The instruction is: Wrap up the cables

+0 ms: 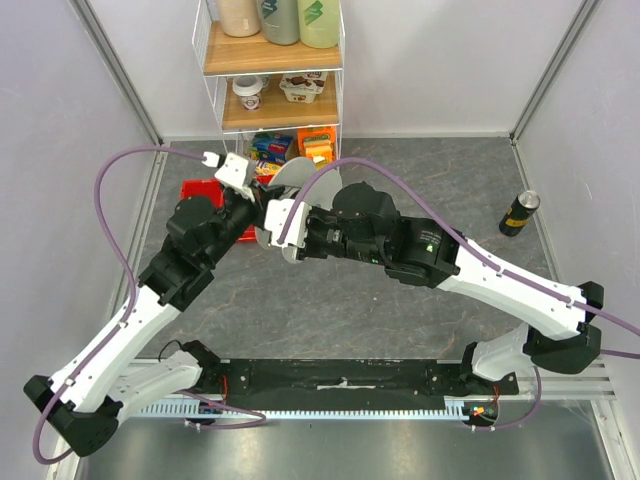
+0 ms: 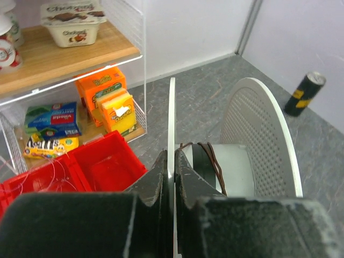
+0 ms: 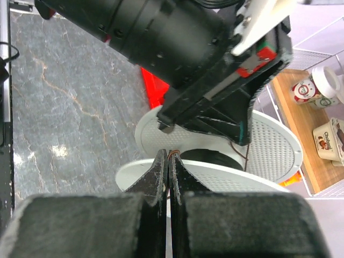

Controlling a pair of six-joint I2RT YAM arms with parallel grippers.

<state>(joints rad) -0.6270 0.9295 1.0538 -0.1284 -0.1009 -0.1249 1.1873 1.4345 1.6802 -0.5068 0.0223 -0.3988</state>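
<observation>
Around the hub of the white spool (image 2: 263, 134), just past your left gripper (image 2: 172, 159), you find the cables (image 2: 213, 161): a few turns of hair-thin dark brown wire, lying just to the right of the fingertips. Your left gripper is clenched on the spool's near flange, with the thin white disc running edge-on between its fingers. Your right gripper (image 3: 169, 157) is pressed fully together. A short reddish-brown bit of the wire shows right at its tips and looks pinched there, while another strand drops past the hub further right. Left of the spool sits a red bin (image 2: 115, 148) with fine pale strands strewn inside. Beyond it, the wire-framed shelf (image 2: 70, 56) holds a chocolate dessert tub (image 2: 69, 24) on a wooden board. On its bottom board you see orange and yellow boxes (image 2: 107, 99) beside a blue pack (image 2: 51, 119).
</observation>
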